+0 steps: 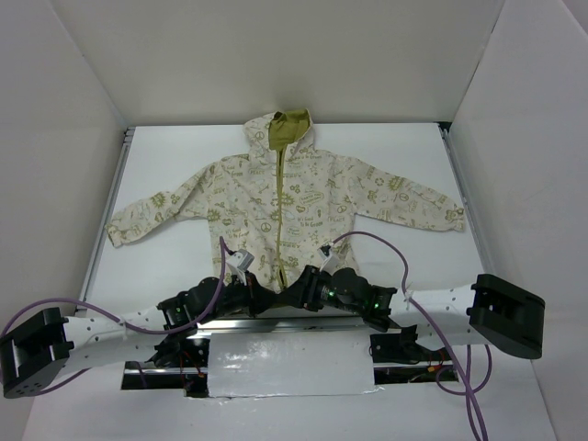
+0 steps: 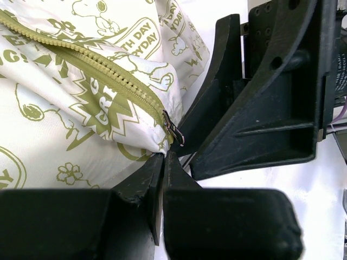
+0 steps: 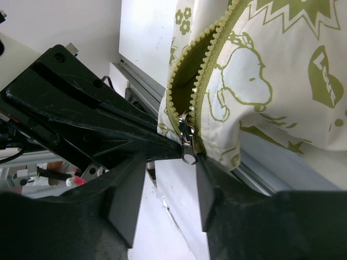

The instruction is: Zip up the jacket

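Note:
The jacket (image 1: 230, 193), cream with olive doodles, lies flat on the white table (image 1: 514, 276), hood far and hem towards the arms. Its olive zipper (image 1: 278, 211) runs down the middle. Both grippers meet at the hem's centre. My left gripper (image 1: 262, 292) is shut, pinching the hem corner (image 2: 154, 142) just below the zipper's end (image 2: 164, 157). The metal zipper pull (image 3: 188, 143) hangs at the bottom of the zipper, between the tips of my right gripper (image 3: 172, 161), which is open. The right gripper also shows in the top view (image 1: 299, 285). The zipper teeth (image 3: 209, 65) are parted above the slider.
White walls enclose the table on the left, back and right. A metal rail (image 3: 293, 173) runs along the near edge under the hem. A silver taped patch (image 1: 289, 363) lies between the arm bases. Purple cables (image 1: 386, 241) loop over both arms.

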You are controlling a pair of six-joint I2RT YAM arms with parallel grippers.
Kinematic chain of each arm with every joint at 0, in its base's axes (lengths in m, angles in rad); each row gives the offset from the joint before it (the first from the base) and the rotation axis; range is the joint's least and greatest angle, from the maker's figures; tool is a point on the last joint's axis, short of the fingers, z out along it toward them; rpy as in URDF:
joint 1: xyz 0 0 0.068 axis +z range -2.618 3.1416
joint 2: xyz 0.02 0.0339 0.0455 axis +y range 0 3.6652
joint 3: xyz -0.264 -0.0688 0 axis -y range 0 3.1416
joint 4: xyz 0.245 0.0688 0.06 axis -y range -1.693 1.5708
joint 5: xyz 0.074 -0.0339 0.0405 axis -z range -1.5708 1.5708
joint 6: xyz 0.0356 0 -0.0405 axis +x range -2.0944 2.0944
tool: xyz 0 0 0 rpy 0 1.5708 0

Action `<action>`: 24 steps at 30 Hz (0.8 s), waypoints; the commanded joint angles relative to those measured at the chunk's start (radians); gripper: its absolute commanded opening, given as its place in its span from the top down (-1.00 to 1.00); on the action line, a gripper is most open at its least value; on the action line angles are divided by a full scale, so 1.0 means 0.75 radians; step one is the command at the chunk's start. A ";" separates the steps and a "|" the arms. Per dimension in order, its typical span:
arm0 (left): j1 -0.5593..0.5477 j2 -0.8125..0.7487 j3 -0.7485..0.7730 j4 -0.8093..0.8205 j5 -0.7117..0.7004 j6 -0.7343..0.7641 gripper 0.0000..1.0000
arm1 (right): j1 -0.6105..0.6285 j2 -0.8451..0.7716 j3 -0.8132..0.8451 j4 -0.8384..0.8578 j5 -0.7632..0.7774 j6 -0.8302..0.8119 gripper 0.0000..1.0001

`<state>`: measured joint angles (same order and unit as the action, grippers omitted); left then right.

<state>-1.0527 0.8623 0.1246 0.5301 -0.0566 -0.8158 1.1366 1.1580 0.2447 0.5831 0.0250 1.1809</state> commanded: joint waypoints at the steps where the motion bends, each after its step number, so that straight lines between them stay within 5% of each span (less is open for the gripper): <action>1: -0.010 -0.004 0.020 0.089 0.022 0.000 1.00 | 0.010 0.000 0.034 0.024 0.044 -0.016 0.06; 24: -0.010 0.014 0.010 0.099 0.035 0.008 1.00 | -0.004 -0.014 0.025 -0.055 0.096 -0.043 0.77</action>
<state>-1.0527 0.8696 0.1246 0.5323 -0.0597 -0.8150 1.1362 1.1587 0.2447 0.5468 0.0448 1.1652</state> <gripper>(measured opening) 0.127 0.129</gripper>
